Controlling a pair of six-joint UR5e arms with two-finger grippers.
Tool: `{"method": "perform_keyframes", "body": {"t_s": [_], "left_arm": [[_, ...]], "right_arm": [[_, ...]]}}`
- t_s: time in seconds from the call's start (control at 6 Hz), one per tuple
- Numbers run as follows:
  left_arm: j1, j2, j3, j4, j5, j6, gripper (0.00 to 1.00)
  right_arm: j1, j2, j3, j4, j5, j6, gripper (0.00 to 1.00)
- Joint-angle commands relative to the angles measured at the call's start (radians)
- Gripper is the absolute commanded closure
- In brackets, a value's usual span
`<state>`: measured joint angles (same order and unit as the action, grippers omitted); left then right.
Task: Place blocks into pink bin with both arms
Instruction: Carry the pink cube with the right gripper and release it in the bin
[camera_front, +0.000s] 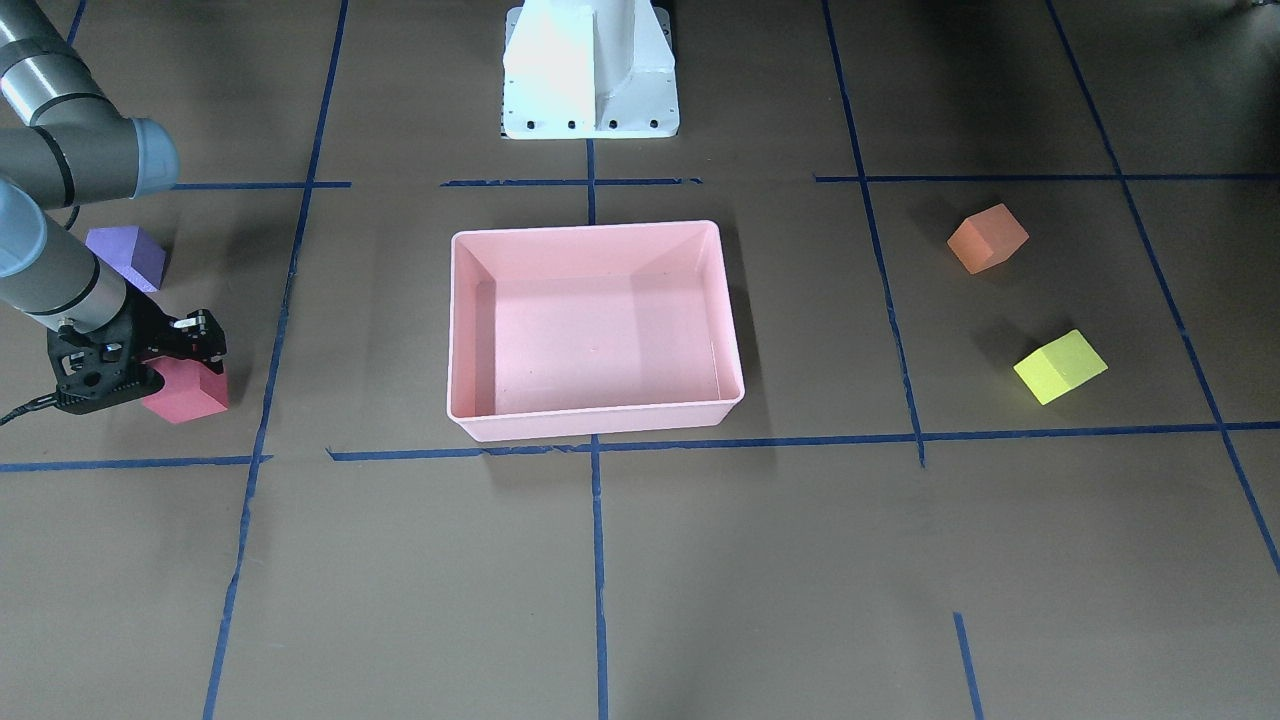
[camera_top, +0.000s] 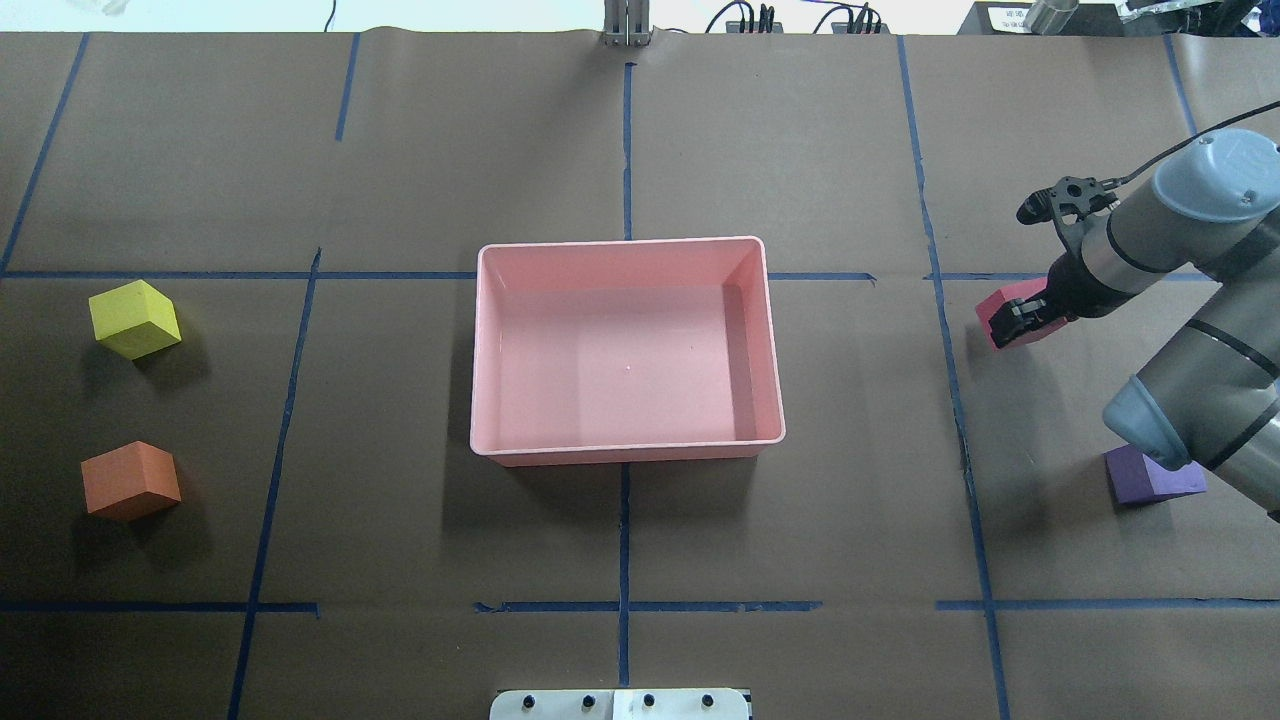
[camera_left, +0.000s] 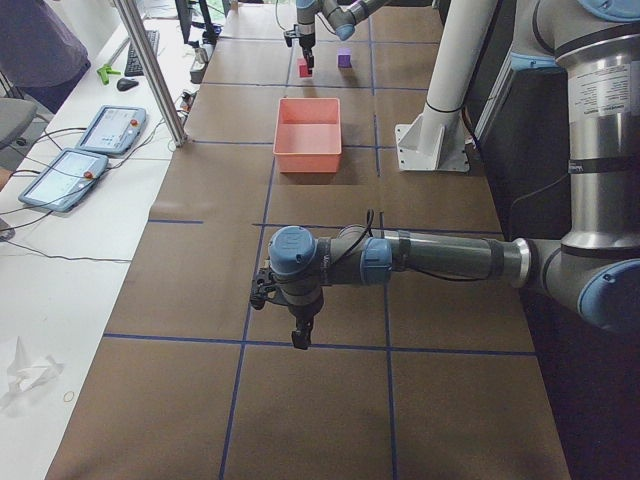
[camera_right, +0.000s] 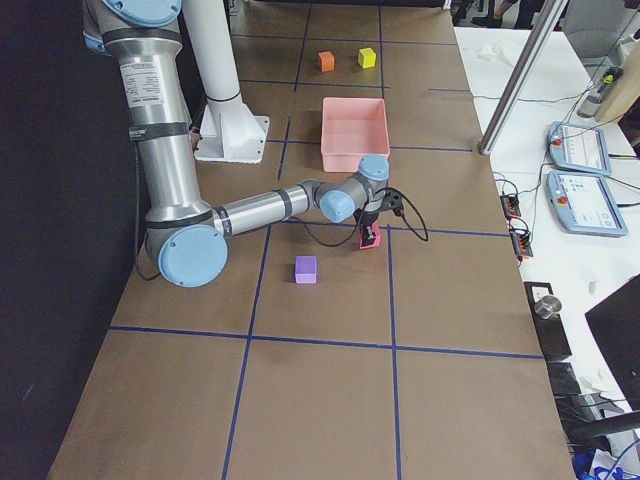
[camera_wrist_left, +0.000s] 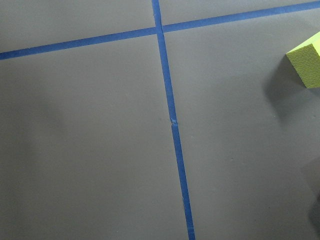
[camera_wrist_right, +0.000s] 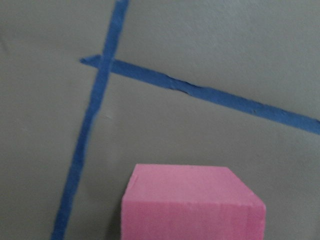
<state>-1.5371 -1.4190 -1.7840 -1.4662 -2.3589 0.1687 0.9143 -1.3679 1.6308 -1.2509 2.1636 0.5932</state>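
Observation:
The pink bin (camera_front: 600, 420) (camera_top: 625, 452) sits empty at the table's centre. My right gripper (camera_front: 195, 362) (camera_top: 1018, 312) is down at the red block (camera_front: 190, 398) (camera_top: 996, 304), fingers on either side, shut on it at table level. The block fills the bottom of the right wrist view (camera_wrist_right: 192, 205). The purple block (camera_front: 128, 255) (camera_top: 1150, 478) lies beside the right arm. The orange block (camera_front: 988, 238) (camera_top: 130, 480) and the yellow-green block (camera_front: 1060, 367) (camera_top: 134, 319) lie on the other side. My left gripper (camera_left: 299, 340) hangs far from them; I cannot tell its state.
The white pedestal base (camera_front: 590, 70) stands behind the bin. Blue tape lines (camera_top: 625, 540) cross the brown table cover. The yellow-green block's corner shows at the right edge of the left wrist view (camera_wrist_left: 307, 65). Tablets and cables lie on the side bench (camera_left: 90, 150).

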Motion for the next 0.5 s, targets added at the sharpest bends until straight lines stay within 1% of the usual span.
{"method": "perform_keyframes", "body": {"t_s": [0.0, 0.17, 0.33], "left_arm": [[0.0, -0.001, -0.012, -0.006, 0.001, 0.0, 0.0], [0.002, -0.001, -0.017, -0.008, 0.009, 0.0, 0.0], [0.002, -0.005, -0.015, -0.011, 0.003, -0.009, 0.0]], "right_arm": [[-0.026, 0.163, 0.018, -0.022, 0.005, 0.278, 0.79], [-0.067, 0.25, 0.052, -0.097, 0.004, 0.409, 0.79], [-0.118, 0.304, 0.123, -0.187, -0.005, 0.522, 0.79]]}}
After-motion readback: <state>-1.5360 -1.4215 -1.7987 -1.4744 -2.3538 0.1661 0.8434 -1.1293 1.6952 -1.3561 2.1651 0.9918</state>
